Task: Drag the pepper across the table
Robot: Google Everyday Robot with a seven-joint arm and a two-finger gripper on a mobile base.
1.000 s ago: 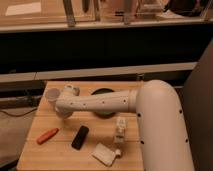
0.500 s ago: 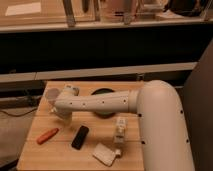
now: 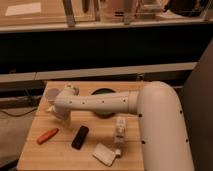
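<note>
The orange-red pepper (image 3: pixel 47 135) lies on the light wooden table (image 3: pixel 60 155) near its front left corner. My white arm reaches from the right across the table. The gripper (image 3: pixel 61 111) hangs at the arm's left end, over the left part of the table, behind and a little right of the pepper and apart from it. The arm hides part of the gripper.
A black rectangular slab (image 3: pixel 80 137) lies right of the pepper. A flat white object (image 3: pixel 106 154) lies at the front. A small pale upright object (image 3: pixel 120 131) stands beside it. A dark bowl (image 3: pixel 102 93) sits behind the arm, and a pale round thing (image 3: pixel 52 93) sits at the back left.
The arm's end has shifted very slightly to the left. The pepper and the other things have not moved.
</note>
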